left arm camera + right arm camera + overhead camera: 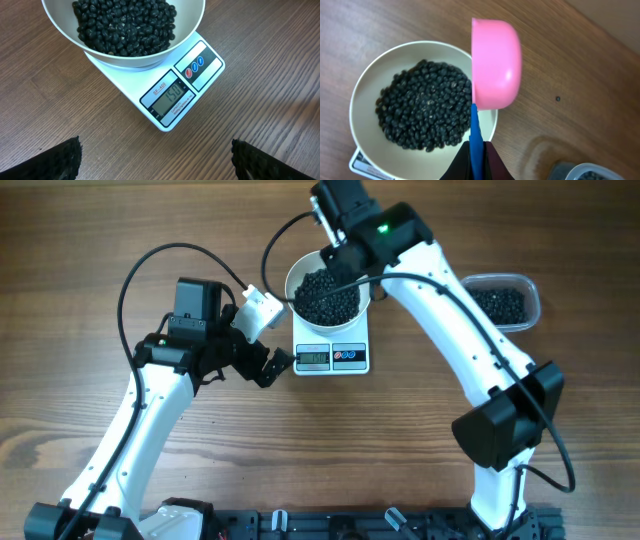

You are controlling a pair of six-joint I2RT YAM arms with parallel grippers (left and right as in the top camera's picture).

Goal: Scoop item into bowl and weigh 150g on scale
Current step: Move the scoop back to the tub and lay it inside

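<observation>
Wooden table (pixel 80 300) carries a white scale (pixel 170 100) whose display shows 150, with the white bowl (pixel 360 85) sitting on it. A clear tub (pixel 500 302) stands well apart on the right. The left gripper (pixel 157 160) hovers before the scale, fingers wide apart. The right gripper (pixel 477 150) is clamped on the blue handle of a pink scoop (pixel 492 65), tipped sideways over the bowl's rim. Black beans (pixel 422 105) lie heaped in the bowl.

Clear plastic tub (pixel 534 305) on wooden table (pixel 80 240), right side; pink scoop (pixel 495 65) with blue handle (pixel 476 135)
</observation>
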